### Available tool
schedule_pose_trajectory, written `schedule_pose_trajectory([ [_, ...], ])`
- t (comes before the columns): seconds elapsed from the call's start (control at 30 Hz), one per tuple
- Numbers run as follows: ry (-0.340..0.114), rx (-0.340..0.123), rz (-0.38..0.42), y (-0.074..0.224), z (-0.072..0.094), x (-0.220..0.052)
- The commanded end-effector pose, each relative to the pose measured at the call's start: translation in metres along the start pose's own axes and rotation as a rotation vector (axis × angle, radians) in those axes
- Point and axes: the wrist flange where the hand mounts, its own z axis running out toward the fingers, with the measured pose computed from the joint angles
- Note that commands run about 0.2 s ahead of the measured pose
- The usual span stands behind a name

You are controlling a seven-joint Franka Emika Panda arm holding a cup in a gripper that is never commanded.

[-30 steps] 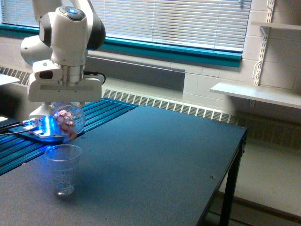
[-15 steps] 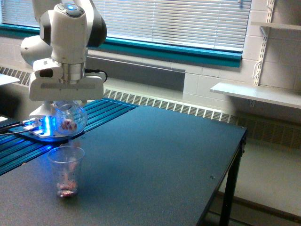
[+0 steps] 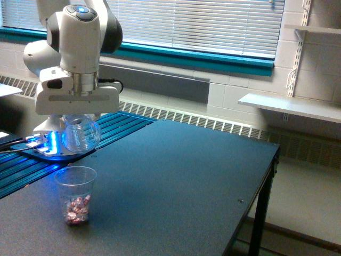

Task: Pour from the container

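Since a second ago the pinkish-red pieces have left the container [image 3: 81, 134] and now lie in the bottom of the clear plastic cup [image 3: 76, 195]; the container looks empty, where earlier it showed a clump of them inside. Arm has shifted slightly toward the exterior view's right. The gripper [image 3: 78, 118] of the white Franka arm [image 3: 74, 42] is closed on the container, gripping it at its upper part; the fingers themselves are mostly hidden behind the gripper body and the clear walls. Container hangs in the air above the table [image 3: 176, 176], over its corner at the exterior view's left, just above and slightly behind the cup, not touching it. It is tilted as if pouring. Cup stands upright on the dark tabletop near the front edge. Behind the container, a blue-lit device [image 3: 47, 145] sits on a ribbed blue surface [image 3: 32, 170] beside the table. Window blinds [image 3: 202, 24] run across the back wall.
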Motion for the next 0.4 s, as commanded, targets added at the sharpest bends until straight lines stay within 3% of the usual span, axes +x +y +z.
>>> schedule_pose_trajectory([
  [0.03, 0.036, -0.018, 0.017, 0.0046, 0.0072, 0.0051],
  [0.4, 0.098, 0.007, 0.047, -0.0007, 0.008, 0.014],
])
